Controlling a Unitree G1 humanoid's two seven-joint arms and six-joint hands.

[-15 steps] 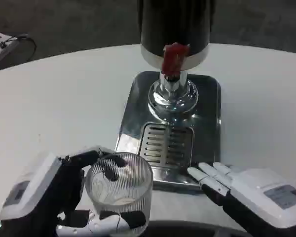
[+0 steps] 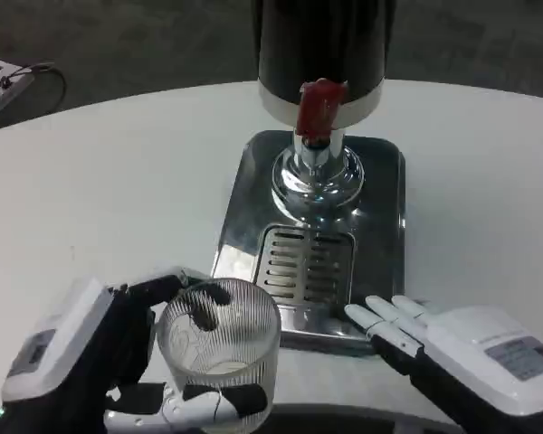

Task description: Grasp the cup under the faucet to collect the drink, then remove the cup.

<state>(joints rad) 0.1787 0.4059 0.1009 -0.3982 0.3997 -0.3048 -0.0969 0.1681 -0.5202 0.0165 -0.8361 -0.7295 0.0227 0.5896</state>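
Left hand [image 2: 100,357] grips a clear ribbed glass cup [image 2: 219,348] at the near left of the white table [image 2: 90,190], its black fingers wrapped round the far side of the rim and a white-and-black finger curling across the cup's base in front. Upright and seemingly with no drink in it, the cup is held up just in front of the near left corner of the shiny metal drip tray [image 2: 380,208], well short of the faucet. Right hand [image 2: 452,348] hovers at the near right, holding nothing, its fingers stretched out flat and close together, their tips pointing towards the tray. On the tray a slotted grille [image 2: 306,265] lies near the front; behind it stands a chrome faucet [image 2: 315,167] with a red lever [image 2: 319,107], fixed under a black dispenser [image 2: 324,45]
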